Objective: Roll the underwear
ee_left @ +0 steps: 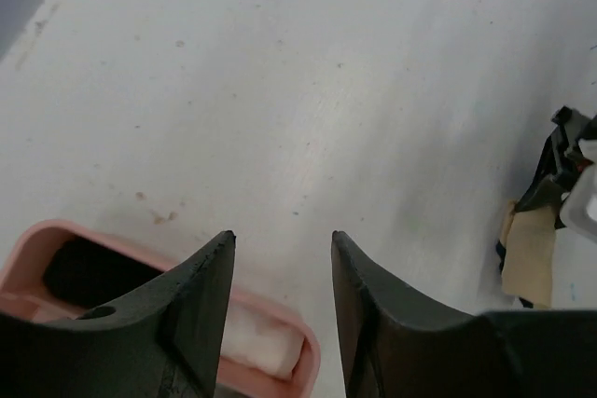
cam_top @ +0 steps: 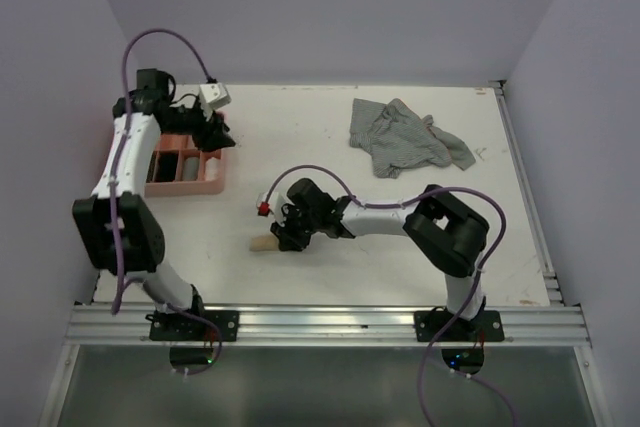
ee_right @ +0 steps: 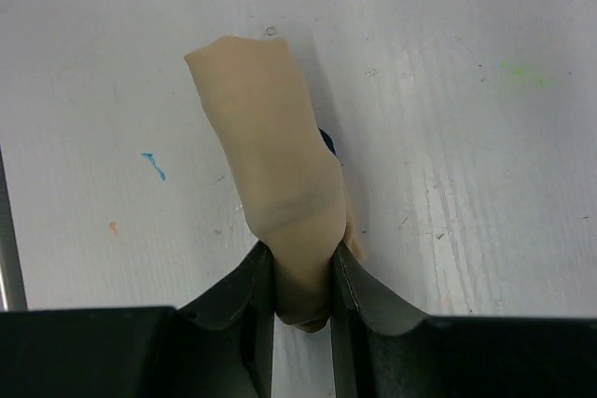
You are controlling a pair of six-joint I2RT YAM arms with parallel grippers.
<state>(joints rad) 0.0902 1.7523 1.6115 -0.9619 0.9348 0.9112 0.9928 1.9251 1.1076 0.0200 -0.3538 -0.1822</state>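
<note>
Now: right pincer nips the beige underwear, left one gapes over the tray

Low on the table [cam_top: 330,282], the right gripper [ee_right: 301,260] has its jaws narrowed onto one end of the beige underwear [ee_right: 266,137]. The garment is gathered into a slim bundle. Its free end lies on the white surface, pointing away from the fingers. From above, the bundle lies near the front middle of the table, just left of that gripper.

The left gripper [ee_left: 280,241] has its jaws apart with nothing between them. It hangs over the far right part of the pink tray [ee_left: 23,253] at the table's left side. One compartment below it holds something white, and the one beside it looks dark; what fills that one I cannot tell.

The grey striped underwear [cam_top: 400,137] lies crumpled and unrolled toward the far right of the table, well apart from both grippers.
</note>
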